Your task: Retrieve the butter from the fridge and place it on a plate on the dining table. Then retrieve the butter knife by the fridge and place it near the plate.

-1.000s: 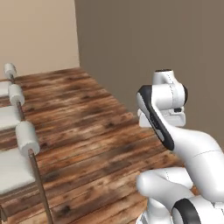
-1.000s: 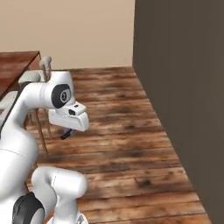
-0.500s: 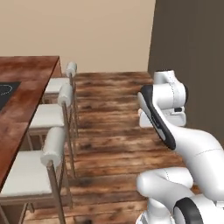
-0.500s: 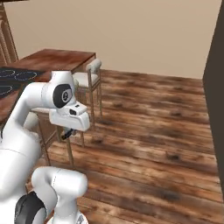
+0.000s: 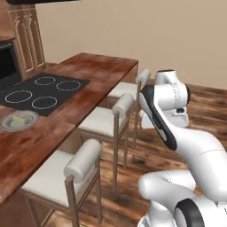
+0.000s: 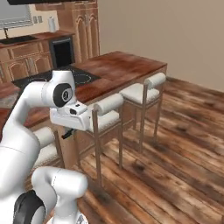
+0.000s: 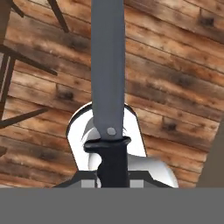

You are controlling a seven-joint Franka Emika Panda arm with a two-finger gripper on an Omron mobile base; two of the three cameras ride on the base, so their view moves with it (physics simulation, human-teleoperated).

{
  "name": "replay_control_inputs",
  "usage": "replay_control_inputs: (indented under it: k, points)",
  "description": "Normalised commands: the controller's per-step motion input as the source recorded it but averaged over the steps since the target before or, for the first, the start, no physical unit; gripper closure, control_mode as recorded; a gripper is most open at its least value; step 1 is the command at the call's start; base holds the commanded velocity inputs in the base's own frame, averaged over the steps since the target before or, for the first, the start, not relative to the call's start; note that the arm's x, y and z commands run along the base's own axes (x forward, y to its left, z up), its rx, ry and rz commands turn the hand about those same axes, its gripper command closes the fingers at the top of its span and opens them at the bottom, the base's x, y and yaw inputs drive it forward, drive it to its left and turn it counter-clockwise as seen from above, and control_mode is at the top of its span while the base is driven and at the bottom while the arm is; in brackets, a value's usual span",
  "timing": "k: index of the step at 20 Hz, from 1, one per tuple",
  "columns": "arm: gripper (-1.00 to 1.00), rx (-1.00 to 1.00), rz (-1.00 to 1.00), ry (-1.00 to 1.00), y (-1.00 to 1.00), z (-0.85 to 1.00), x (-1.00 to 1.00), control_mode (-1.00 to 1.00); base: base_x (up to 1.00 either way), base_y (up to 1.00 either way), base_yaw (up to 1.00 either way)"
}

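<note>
In the hand view my gripper [image 7: 113, 177] is shut on the dark handle of the butter knife [image 7: 108, 65], whose long grey blade points away over the plank floor. From the right base view the gripper [image 6: 67, 132] hangs under the hand, beside a stool. On the reddish-brown dining table [image 5: 102, 71] the grey plate [image 5: 8, 126] carries the pale yellow butter [image 5: 18, 119], far to the left of the arm. The table [image 6: 118, 63] also runs behind the hand. The fridge is out of view.
A black cooktop [image 5: 40, 91] is set into the tabletop beside the plate. White cushioned stools [image 5: 84, 159] [image 6: 142, 89] line the table's near side between me and the top. Wooden cabinets [image 6: 26, 54] and a beige wall stand behind. Open plank floor [image 6: 175, 144] lies to the right.
The whole picture has shifted: the base has turned from a dark wall and bare floor toward the dining table and stools. The arm's pose and its grip on the knife are unchanged.
</note>
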Motion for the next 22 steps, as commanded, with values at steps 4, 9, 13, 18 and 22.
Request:
replay_control_inputs:
  k: [4, 9, 13, 18, 22]
  points:
    - [1.00, 0.00, 0.00, 0.00, 0.00, 0.00, 0.00, 1.00, 0.39, -0.33, 0.82]
    - [1.00, 0.00, 0.00, 0.00, 0.00, 0.00, 0.00, 1.00, 0.24, -0.28, 0.88]
    - [1.00, 0.00, 0.00, 0.00, 0.00, 0.00, 0.00, 1.00, 0.10, -0.41, 0.86]
    - [1.00, 0.00, 0.00, 0.00, 0.00, 0.00, 0.00, 1.00, 0.13, -0.88, 0.61]
    - [1.00, 0.00, 0.00, 0.00, 0.00, 0.00, 0.00, 1.00, 0.31, -1.00, 0.43]
